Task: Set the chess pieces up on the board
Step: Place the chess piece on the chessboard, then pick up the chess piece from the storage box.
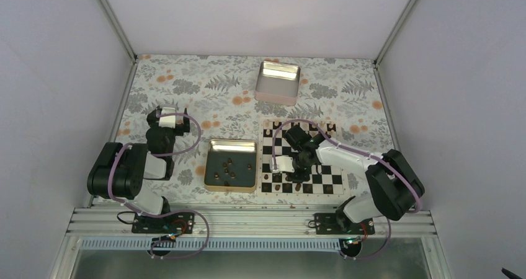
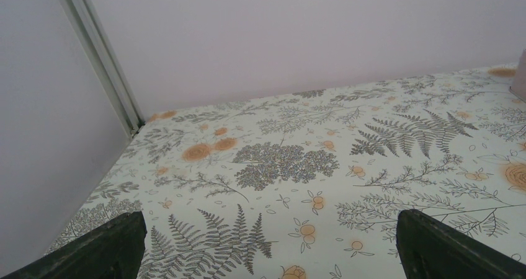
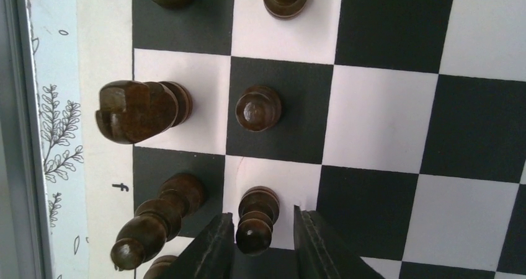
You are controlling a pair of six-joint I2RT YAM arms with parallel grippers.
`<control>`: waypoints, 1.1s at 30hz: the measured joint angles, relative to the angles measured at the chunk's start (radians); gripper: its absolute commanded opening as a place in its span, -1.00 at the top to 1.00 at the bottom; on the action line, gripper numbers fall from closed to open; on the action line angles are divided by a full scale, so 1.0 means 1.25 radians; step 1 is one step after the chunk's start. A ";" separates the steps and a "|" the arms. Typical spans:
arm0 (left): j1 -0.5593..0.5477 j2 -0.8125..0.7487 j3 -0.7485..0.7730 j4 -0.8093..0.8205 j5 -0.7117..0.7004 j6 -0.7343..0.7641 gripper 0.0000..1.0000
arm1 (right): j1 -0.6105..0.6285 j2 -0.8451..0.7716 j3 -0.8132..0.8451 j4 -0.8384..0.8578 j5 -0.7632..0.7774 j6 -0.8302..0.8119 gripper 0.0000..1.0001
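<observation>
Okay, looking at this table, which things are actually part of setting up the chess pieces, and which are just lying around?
Part of the job:
- board
- dark chess pieces standing on it
- tray, with more of them waiting in it

Just lying about:
- silver tin at the back
- flowered tablecloth

1 board [image 1: 335, 180], 1 tray [image 1: 231, 141] (1 tin [image 1: 275, 97])

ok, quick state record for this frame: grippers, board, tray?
left gripper: open, empty, over the table
right gripper: low over the board, fingers astride a pawn, gap showing on one side
pawn: upright on a white square
board: dark pieces standing along its edge
tray: several loose pieces inside
</observation>
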 measured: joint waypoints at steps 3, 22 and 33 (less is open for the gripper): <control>0.000 0.000 0.000 0.000 0.000 0.000 -1.00 | 0.000 -0.001 0.002 -0.002 0.003 0.001 0.38; 0.000 0.000 0.000 0.000 0.000 0.000 -1.00 | 0.008 0.011 0.258 -0.078 0.013 0.001 0.31; 0.000 0.000 0.000 0.000 0.000 0.000 -1.00 | 0.150 0.291 0.499 -0.079 0.002 0.011 0.33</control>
